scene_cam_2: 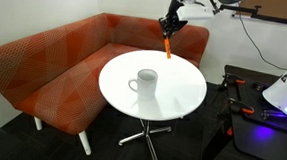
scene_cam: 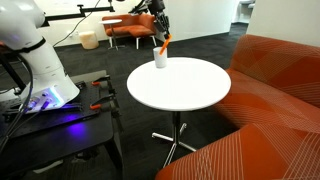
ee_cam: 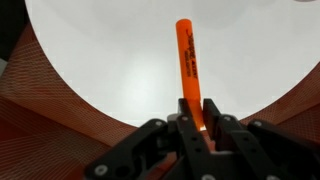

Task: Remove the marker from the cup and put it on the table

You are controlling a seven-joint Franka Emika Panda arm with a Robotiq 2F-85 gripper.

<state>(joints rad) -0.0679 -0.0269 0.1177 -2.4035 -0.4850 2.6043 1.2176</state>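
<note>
Gripper [ee_cam: 197,110] clamps marker [ee_cam: 188,60], cup [scene_cam_2: 144,84] seemingly empty

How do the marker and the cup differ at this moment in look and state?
The marker is orange; the cup is white. The marker is a thin stick; the cup is a wider cylinder with a handle. The marker hangs in the air, clamped in the tool; the cup stands free on the table. Both are roughly upright.
</note>
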